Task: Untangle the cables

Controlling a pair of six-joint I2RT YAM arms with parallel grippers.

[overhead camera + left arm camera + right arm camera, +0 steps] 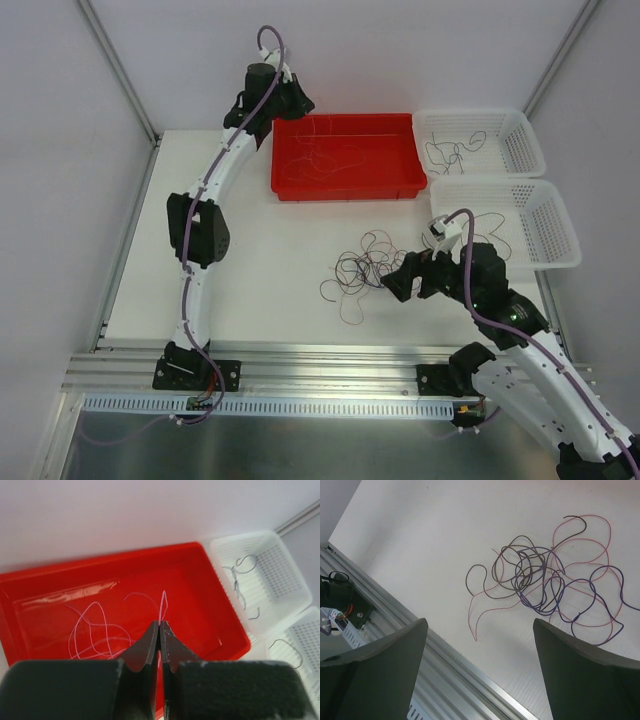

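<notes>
Two arms stand at the near edge of a white table (260, 210), and only one of them is close to the work. The cables (362, 268), hair-thin curly strands in purple, black and reddish pink, lie in a loose knot on the bare table, in front of the red tray (345, 190) and between the two arms. The right gripper (398, 278) hovers just beside the knot, at its right edge in the overhead view. Its fingers are spread wide with nothing between them. From the right wrist camera, the cables (545, 580) lie ahead of the fingers and off toward the right-hand one. The bunch sprawls roughly crosswise to the reach, and one pink tail trails toward the left finger. The left gripper (298, 102) is well apart from the knot, raised over the far left corner of the red tray. Its fingers (150, 642) are pressed together. A pale strand (163, 602) runs up to their seam, but whether it is pinched there or merely lies behind them cannot be told. More pale strands rest in the tray, and dark ones lie in the white baskets (520, 140) on the right. By position, the right arm is the one placed to reach the knot, by moving left in the overhead view.
</notes>
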